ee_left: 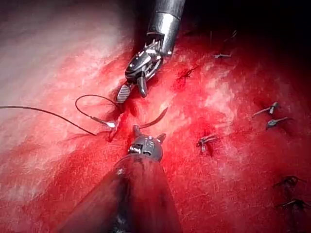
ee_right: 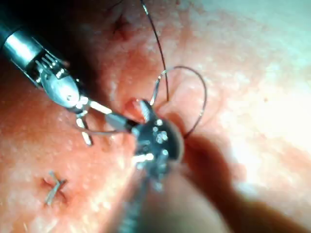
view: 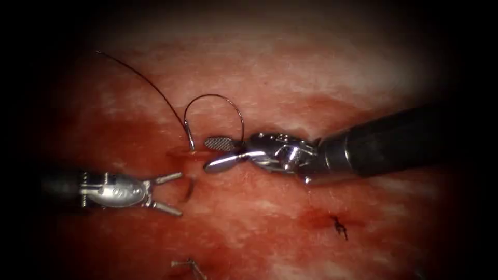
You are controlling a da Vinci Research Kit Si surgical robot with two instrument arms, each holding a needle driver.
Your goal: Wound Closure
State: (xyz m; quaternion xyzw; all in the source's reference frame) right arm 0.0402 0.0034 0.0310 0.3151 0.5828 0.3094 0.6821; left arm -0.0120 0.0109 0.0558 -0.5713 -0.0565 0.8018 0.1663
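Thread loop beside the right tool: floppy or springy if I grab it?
Probably springy: the thread stands in an open arch off the tissue, not flat. Likely light, being so thin, and it may slip in smooth jaws. Left tool and right tool gape, holding nothing; the needle seems lodged in the tissue at the cut.

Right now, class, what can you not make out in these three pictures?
- Needle: its middle sits buried in the tissue, endoscope view.
- Thread: its far end fades into the dark edge, endoscope view.
- Right tool: its own wrist covers where its jaws meet, right wrist view.
- Left tool: jaws open, holding nothing.
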